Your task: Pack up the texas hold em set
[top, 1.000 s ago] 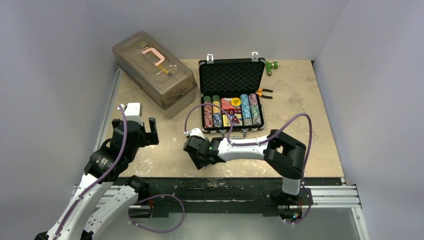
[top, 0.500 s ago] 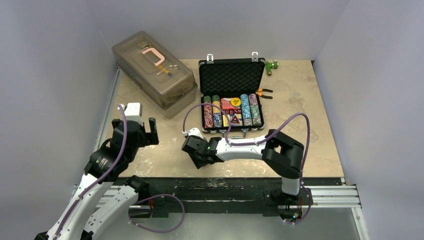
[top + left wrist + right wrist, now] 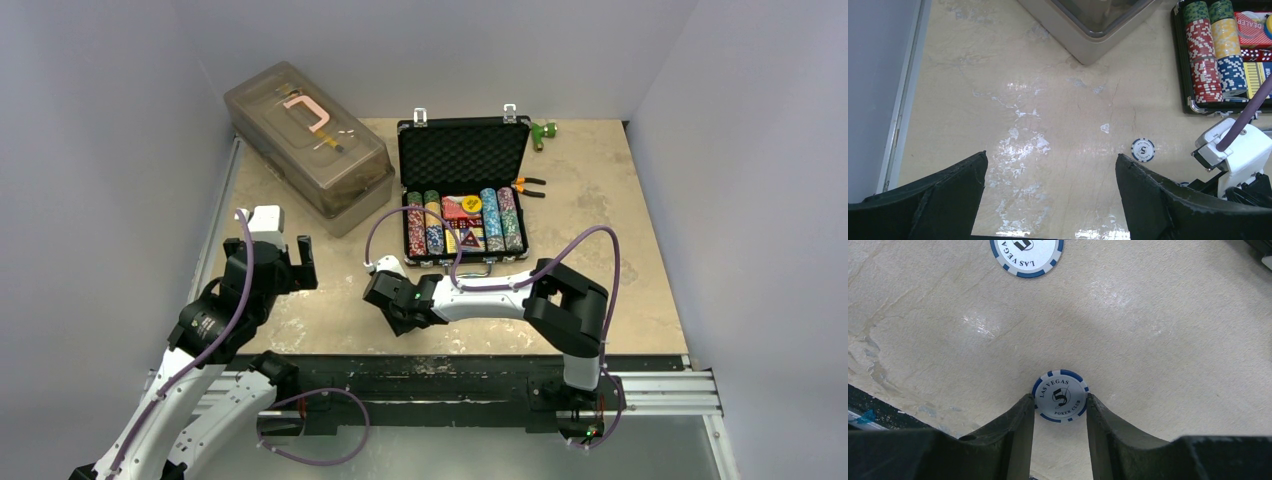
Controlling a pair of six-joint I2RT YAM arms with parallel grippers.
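Right gripper (image 3: 1060,409) is down at the table, jaws pinching a flat blue-and-white poker chip (image 3: 1060,396) by its edges, just in front of the open case (image 3: 463,152). Left gripper (image 3: 1050,160) hangs spread wide, farther off.

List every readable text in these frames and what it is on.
"LAS VEGAS", "5", "POKER CLUB": chip between the right gripper's fingers.
"LAS VEGAS": second chip, number cut off.
"DEALER": red piece in the case.
Yellow disc and decks: too small to read.
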